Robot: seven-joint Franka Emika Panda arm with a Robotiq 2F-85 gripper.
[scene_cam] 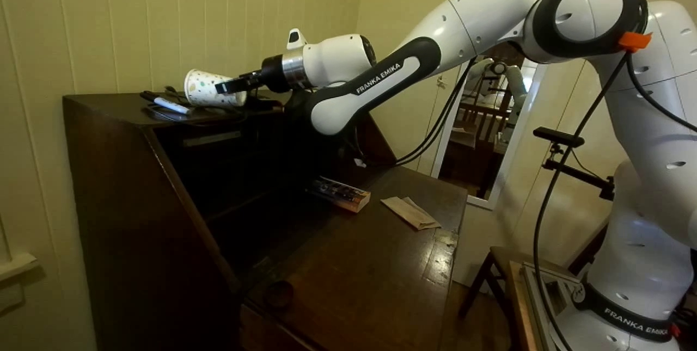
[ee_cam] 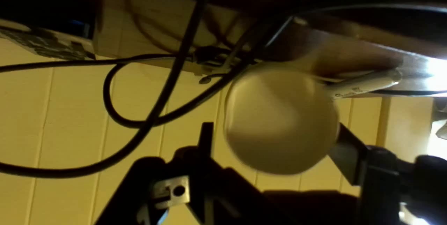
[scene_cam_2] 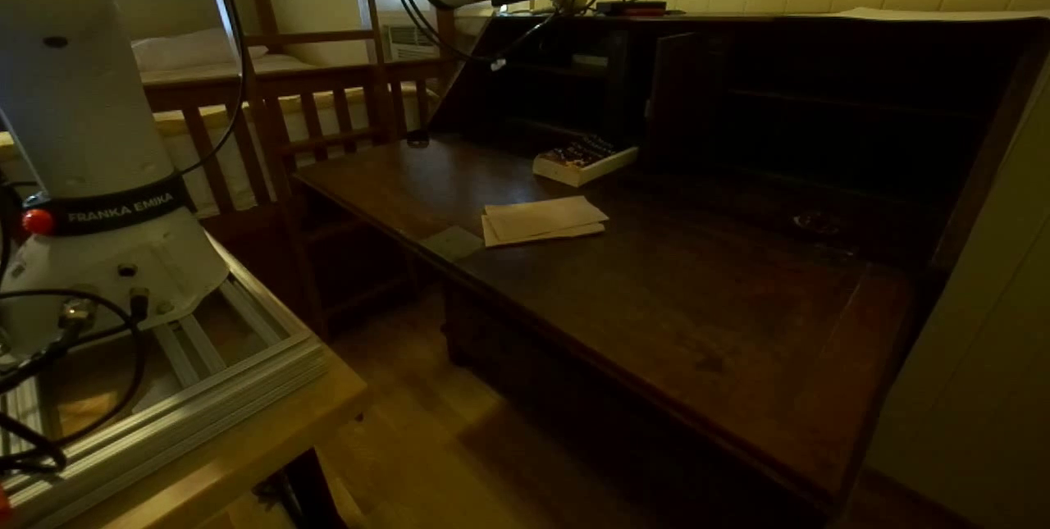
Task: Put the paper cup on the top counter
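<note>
The paper cup (scene_cam: pixel 204 87), white with small coloured specks, lies on its side on the top counter (scene_cam: pixel 111 105) in an exterior view. Its round end faces the camera in the wrist view (ee_cam: pixel 279 124). My gripper (scene_cam: pixel 224 88) is level with the cup, with its fingers on either side. In the wrist view the gripper (ee_cam: pixel 274 132) is open; the left finger stands apart from the cup, and the right fingertip is at the cup's edge, touching or nearly so. In an exterior view the top counter (scene_cam_2: pixel 738 18) is seen edge-on, and I cannot make out the cup there.
A white marker (scene_cam: pixel 173 105) lies beside the cup. Black cables (ee_cam: pixel 174 78) loop close to the cup and gripper. A dark box (scene_cam_2: pixel 632 8) stands on the counter. A paperback (scene_cam: pixel 340 193) and folded tan paper (scene_cam: pixel 411 213) lie on the lower leaf. A panelled wall (scene_cam: pixel 218 24) stands behind.
</note>
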